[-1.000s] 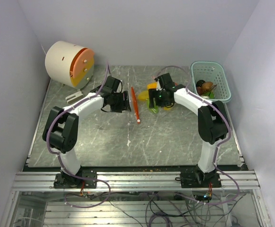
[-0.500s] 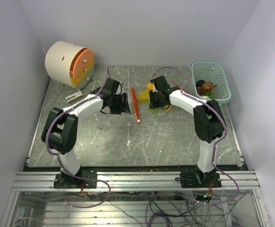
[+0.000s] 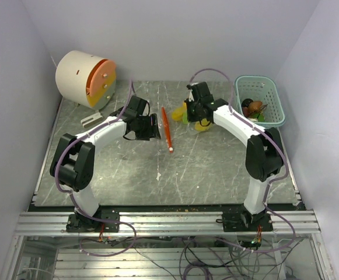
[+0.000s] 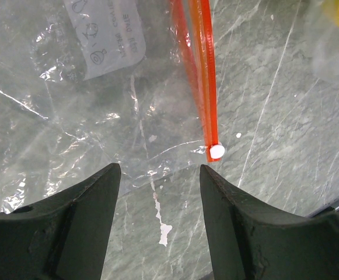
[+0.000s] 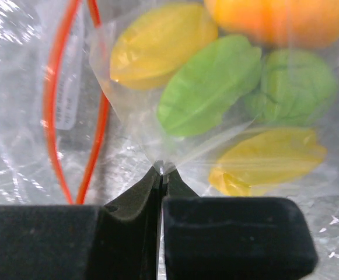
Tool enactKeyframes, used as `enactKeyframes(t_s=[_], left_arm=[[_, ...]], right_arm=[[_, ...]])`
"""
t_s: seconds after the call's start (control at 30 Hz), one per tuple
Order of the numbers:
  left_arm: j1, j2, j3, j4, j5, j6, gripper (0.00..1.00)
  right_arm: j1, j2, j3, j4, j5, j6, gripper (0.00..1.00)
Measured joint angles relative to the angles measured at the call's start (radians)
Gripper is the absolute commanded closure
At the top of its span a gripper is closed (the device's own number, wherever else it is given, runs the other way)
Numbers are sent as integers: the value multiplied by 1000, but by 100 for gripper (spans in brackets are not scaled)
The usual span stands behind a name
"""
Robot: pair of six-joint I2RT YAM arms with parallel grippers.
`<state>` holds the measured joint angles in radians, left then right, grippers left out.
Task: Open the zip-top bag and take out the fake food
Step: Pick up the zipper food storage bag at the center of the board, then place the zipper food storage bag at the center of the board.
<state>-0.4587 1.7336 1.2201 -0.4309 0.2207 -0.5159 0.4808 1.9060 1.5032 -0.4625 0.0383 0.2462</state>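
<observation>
Moved: the right gripper (image 3: pixel 195 109) has gone from spread to pressed together. It has also slid from the middle of the top view toward the upper centre, and the yellow pieces under it shifted with it.
Meaning: it seems to have caught a fold of the bag, probably to lift it and tip the contents toward the mouth. Nothing has left the bag at this moment.
Left gripper (image 4: pixel 157 175): much as it was, fingers spread, hovering over the bag's near corner and holding nothing.
Bag (image 4: pixel 93 116): clear, crinkled film lying flat on the grey marbled table (image 4: pixel 286 151), at the centre of the top view. A white printed label (image 4: pixel 104 32) shows at the upper left of the left wrist view.
Zip strip (image 4: pixel 201 70): red-orange, two tracks side by side, ending in a white bead (image 4: pixel 216 151). At the left of the right wrist view it bows into a loop, so the mouth looks parted.
Pinch: at the lower centre of the right wrist view the film rises to a peak between the closed fingers.
Toy food (image 5: pixel 210 84): inside the film, just past the pinch. There are two yellow pieces, two green, and one orange at the top edge.
Basket (image 3: pixel 278 105): pale teal, at the upper right of the top view, apart from the bag, with brown pieces in it.
Drum (image 3: pixel 76 76): white with an orange face, at the upper left, well apart.
</observation>
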Motion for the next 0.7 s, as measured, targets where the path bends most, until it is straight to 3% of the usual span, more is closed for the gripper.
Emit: enactKeyframes(t_s=[0.2, 0.37, 0.5, 0.7], left_arm=[[0, 0, 0, 0, 0, -1, 33], [4, 0, 0, 1, 2, -4, 26], [27, -8, -18, 17, 21, -14, 22], [80, -60, -77, 17, 8, -23, 24]], right_arm=[[0, -42, 99, -21, -18, 8, 100], [9, -46, 120, -23, -54, 35, 100], [61, -44, 137, -42, -60, 47, 100], [173, -23, 212, -49, -84, 50, 99]])
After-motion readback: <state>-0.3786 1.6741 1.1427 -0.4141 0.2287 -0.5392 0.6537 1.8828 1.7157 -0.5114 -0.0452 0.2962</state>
